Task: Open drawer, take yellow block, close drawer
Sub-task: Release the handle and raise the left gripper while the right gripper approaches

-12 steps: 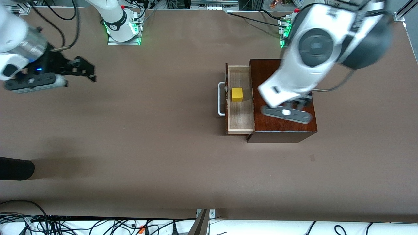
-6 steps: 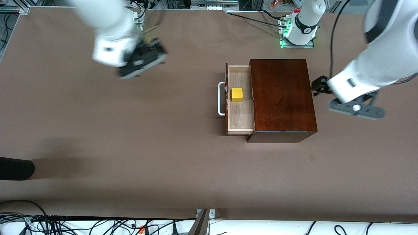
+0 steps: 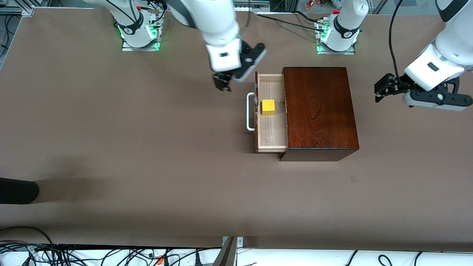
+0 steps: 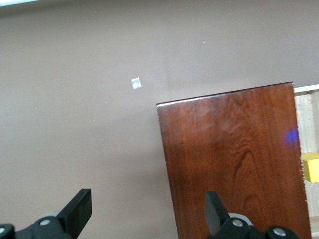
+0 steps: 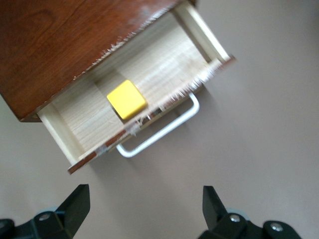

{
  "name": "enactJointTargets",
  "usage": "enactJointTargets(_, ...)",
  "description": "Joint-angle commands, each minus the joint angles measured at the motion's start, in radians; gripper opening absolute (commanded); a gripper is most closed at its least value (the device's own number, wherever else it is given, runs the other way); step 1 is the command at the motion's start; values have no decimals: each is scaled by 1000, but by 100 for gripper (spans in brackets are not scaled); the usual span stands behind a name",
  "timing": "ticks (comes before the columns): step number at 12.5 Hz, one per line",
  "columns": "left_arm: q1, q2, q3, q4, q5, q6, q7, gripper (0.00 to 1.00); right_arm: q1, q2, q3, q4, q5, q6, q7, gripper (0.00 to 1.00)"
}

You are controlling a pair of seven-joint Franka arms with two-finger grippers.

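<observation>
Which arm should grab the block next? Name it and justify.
Right. The right gripper, open, hangs beside the open drawer near the block. The left gripper, also open, is over bare table past the box.

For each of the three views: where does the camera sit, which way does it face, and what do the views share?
Front: high across the table, facing both bases; shows right gripper, left gripper, open drawer, block.
Left wrist: looks down on the box top, own fingers spread.
Right wrist: looks down into the drawer, own fingers spread.
Shared: all three show the block.
</observation>
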Motion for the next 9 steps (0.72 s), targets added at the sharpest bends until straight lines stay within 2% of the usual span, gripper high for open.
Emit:
enactJointTargets(1, 81, -50, -53, -61, -19, 26, 1, 100, 84, 176, -13, 214, -91, -18, -88, 100)
enactJointTargets(4, 82, -37, -62, -29, -19, -32, -15, 100, 113, 269, -13, 263, -148, 0, -225, 100)
enactJointTargets(9, 83, -33, -58, -29, -4, -31, -42, 100, 111, 354, -19, 263, -149, 92, -330, 100)
